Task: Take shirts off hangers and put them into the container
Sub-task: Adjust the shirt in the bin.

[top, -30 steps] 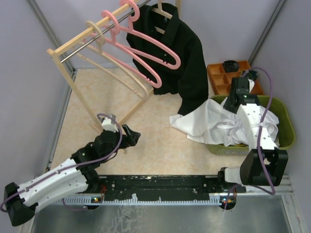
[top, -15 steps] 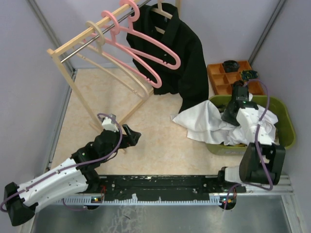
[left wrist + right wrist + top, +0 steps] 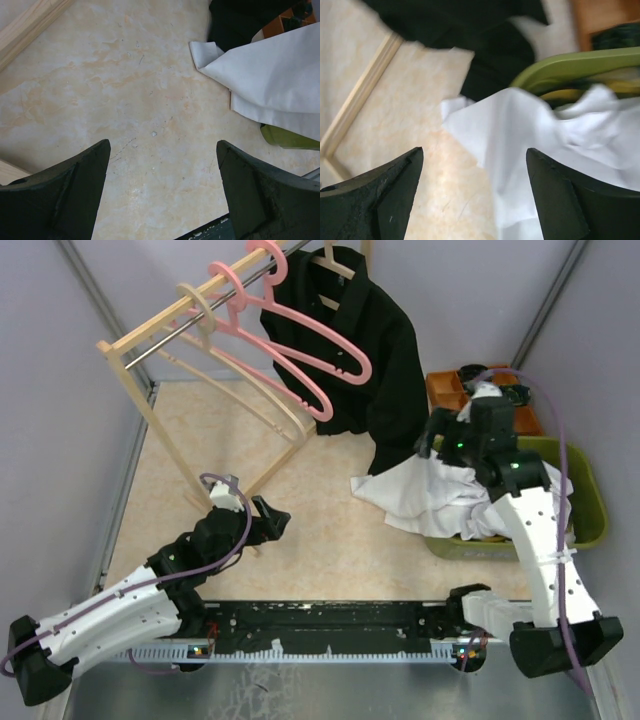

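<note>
1. Shirts: one black shirt [image 3: 375,360] counted, hanging at 12 o'clock. White cloth [image 3: 420,495] lies heaped at 3 o'clock; the number of shirts in the heap cannot be told.
2. Hangers: four. Two pink hangers [image 3: 322,405] and two beige hangers [image 3: 207,312], all at 11 to 12 o'clock. One beige carries the black shirt.
3. Rack [image 3: 150,410]: one, wooden, at 10 o'clock.
4. Basket [image 3: 592,510]: one, green, at 3 o'clock.
5. Tray [image 3: 450,405]: one, orange, at 2 o'clock.
6. Robot arms [image 3: 120,610]: two, at 8 and 4 o'clock.

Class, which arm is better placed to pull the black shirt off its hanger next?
Right. The right claw, open, hangs beside the black shirt; the left claw sits low, farther away.
</note>
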You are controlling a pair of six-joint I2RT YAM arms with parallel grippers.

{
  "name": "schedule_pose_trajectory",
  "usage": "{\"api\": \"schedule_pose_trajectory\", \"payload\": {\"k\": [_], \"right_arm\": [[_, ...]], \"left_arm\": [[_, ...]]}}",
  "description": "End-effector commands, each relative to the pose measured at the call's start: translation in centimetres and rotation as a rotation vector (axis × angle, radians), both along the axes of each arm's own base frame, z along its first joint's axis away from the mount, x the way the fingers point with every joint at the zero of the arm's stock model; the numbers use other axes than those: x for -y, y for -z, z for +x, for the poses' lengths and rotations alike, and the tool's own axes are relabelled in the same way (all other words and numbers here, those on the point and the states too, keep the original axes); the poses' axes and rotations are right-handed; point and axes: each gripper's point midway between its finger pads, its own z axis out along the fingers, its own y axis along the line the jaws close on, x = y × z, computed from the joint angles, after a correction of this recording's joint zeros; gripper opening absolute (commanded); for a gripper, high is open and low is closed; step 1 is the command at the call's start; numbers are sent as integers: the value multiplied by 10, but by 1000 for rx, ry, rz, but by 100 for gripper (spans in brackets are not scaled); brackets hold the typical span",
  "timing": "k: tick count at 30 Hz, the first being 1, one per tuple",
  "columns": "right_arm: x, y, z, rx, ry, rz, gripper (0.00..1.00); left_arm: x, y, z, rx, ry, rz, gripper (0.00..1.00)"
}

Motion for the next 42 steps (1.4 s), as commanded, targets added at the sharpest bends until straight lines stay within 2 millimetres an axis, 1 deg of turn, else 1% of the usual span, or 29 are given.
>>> {"api": "schedule_pose_trajectory", "payload": {"k": [1, 3, 5, 6, 7, 8, 10, 12, 15, 19, 23, 24, 27, 30, 32, 34, 36, 37, 39, 40, 42], "right_arm": [[-74, 19, -13, -17, -259, -30, 84], [-99, 39, -21, -59, -308, -62, 84], [-117, 62, -28, -103, -334, -116, 84], [-126, 77, -33, -127, -355, -142, 84], [-132, 96, -36, -160, -364, -176, 84], [-135, 111, -38, -176, -366, -213, 83], [-130, 138, -37, -206, -346, -298, 83], [-127, 159, -36, -245, -353, -359, 82], [-127, 173, -31, -267, -359, -455, 83], [-134, 197, -24, -321, -384, -510, 84], [-125, 220, -17, -392, -331, -605, 87], [-121, 232, -17, -423, -316, -634, 87], [-120, 249, -19, -474, -294, -611, 85], [-114, 271, -29, -547, -267, -538, 80], [-104, 284, -37, -594, -236, -489, 74], [-98, 292, -45, -613, -222, -473, 67], [-96, 298, -51, -617, -211, -457, 59], [-96, 301, -54, -621, -207, -446, 53], [-94, 304, -57, -621, -193, -435, 46], [-94, 305, -58, -617, -190, -427, 38], [-93, 306, -60, -608, -181, -418, 30]], "left_arm": [[1, -13, 2, 30, -3, -23, 92], [0, -13, 1, 30, -7, -29, 92], [-2, -13, 1, 29, -13, -30, 92], [-4, -13, 0, 28, -18, -32, 92], [-5, -12, 0, 27, -23, -32, 92], [-6, -13, 0, 28, -26, -35, 92], [-7, -14, 0, 31, -29, -38, 92], [-9, -16, -1, 34, -32, -39, 92], [-10, -15, -1, 33, -35, -35, 92], [-8, -15, 0, 32, -33, -33, 92], [-7, -16, 0, 28, -30, -31, 92], [-7, -15, 0, 26, -31, -29, 92], [-8, -14, 0, 27, -32, -29, 92], [-10, -15, -1, 29, -34, -23, 92], [-12, -14, -1, 30, -40, -19, 92], [-12, -15, -1, 31, -42, -22, 92], [-12, -14, -1, 32, -42, -24, 92], [-12, -14, -1, 32, -39, -23, 92], [-10, -14, -1, 32, -33, -25, 92], [-9, -15, 0, 31, -30, -24, 92], [-8, -15, -1, 28, -27, -24, 92]]}}
